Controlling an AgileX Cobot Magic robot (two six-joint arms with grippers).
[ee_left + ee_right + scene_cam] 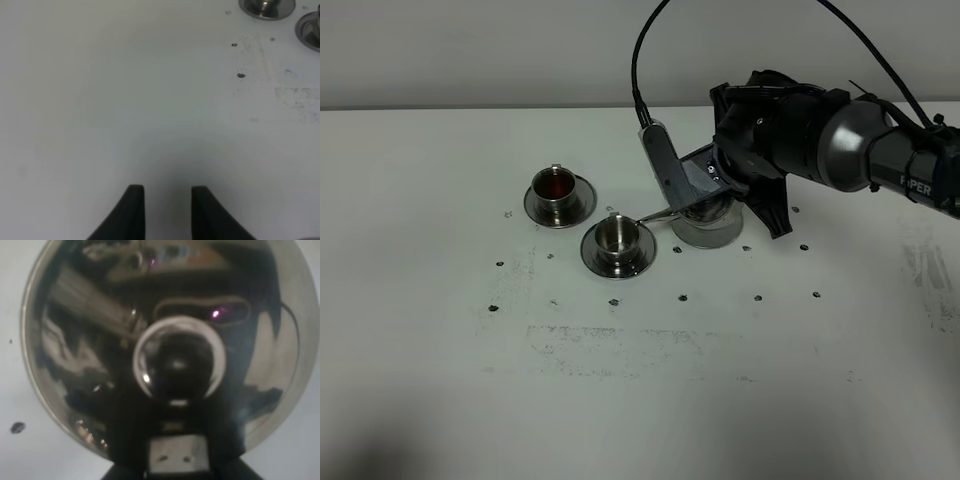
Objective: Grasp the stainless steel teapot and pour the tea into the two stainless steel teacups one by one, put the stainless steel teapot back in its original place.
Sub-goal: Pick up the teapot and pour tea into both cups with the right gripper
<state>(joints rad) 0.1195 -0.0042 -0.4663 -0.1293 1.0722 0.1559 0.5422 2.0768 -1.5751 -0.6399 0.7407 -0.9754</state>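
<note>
The stainless steel teapot (708, 205) hangs tilted just above the round metal coaster (710, 236), and its thin spout (655, 213) reaches toward the nearer teacup (617, 240). My right gripper (703, 180) is shut on the pot's handle. The right wrist view looks down on the domed lid (100, 340) and its knob (176, 362), with the right gripper (179, 467) at the handle. The farther teacup (558, 188) holds reddish-brown tea; the nearer one looks grey inside. My left gripper (167, 212) hovers over bare table with nothing between its fingers, the saucers (267, 6) far off.
The white table (650, 400) carries small dark dots and scuff marks. A black cable (645, 50) arches above the right arm (860, 150), which reaches in from the right edge. The left arm is outside the high view.
</note>
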